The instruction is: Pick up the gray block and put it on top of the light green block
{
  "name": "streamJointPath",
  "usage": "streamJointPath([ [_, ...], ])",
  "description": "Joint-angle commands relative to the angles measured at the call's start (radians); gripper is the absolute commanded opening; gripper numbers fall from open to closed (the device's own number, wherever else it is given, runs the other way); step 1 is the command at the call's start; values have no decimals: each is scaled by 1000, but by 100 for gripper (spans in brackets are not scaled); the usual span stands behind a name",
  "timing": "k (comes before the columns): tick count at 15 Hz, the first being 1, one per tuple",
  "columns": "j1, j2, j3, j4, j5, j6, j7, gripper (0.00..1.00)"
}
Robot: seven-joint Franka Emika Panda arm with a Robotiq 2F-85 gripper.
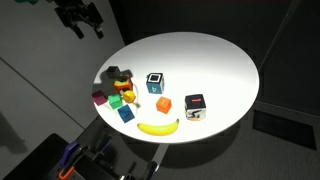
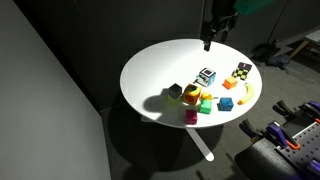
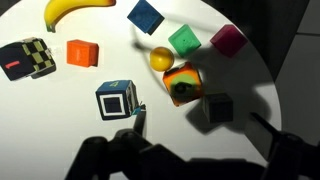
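Note:
The gray block (image 3: 218,108) is a small dark cube on the round white table, right beside the orange-red block (image 3: 182,82), a cube with a lime green patch. Both also show in both exterior views: gray block (image 1: 121,73) (image 2: 175,91), orange-red block (image 1: 123,87) (image 2: 192,96). My gripper (image 3: 200,125) is open and empty. It hangs high above the table, with the gray block between its dark fingers in the wrist view. In the exterior views the gripper (image 1: 86,26) (image 2: 212,35) is well above the table.
Near the two blocks lie a blue cube with a white face (image 3: 118,100), a black and lime-green checkered cube (image 3: 25,58), an orange block (image 3: 82,52), a banana (image 3: 75,10), a blue block (image 3: 145,15), a green block (image 3: 184,40), a magenta block (image 3: 228,40) and a yellow ball (image 3: 161,58).

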State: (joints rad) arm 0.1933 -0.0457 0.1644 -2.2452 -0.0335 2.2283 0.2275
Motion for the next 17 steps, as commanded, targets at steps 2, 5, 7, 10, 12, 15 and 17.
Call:
streamJointPath([
  [2,-8,-80,8,-19,5,-72,-18,100],
  [5,-7,-107,10,-22,9,-96,-27,100],
  [7,-10,-74,14,-2,2,-80,-8,100],
  [10,-10,-74,15,-3,2,-81,-8,100],
  [12,-9,-69,15,-3,2,-80,-8,100],
  [15,-9,-68,15,-3,2,-80,-8,100],
  [17,-9,-68,15,-3,2,-80,-8,100],
])
